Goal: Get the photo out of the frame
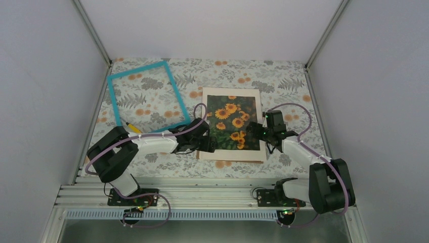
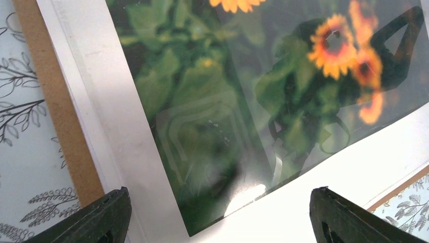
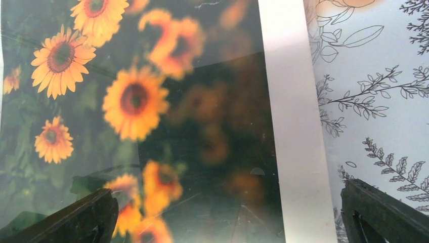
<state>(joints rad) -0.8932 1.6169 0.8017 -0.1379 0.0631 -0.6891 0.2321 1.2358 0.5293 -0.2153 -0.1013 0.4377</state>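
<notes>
Overhead, the frame (image 1: pixel 137 69) is lying at ten o'clock and the photo (image 1: pixel 233 114) at centre, the left gripper (image 1: pixel 209 142) hanging at its seven o'clock, the right gripper (image 1: pixel 257 130) at four; each wrist view is showing jaws spread wide, holding nothing, seemingly hovering above the photo.

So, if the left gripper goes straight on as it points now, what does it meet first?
Probably the photo, near its corner, where the white mat borders it. The open left gripper points down at that spot; its height above it is unclear.
</notes>
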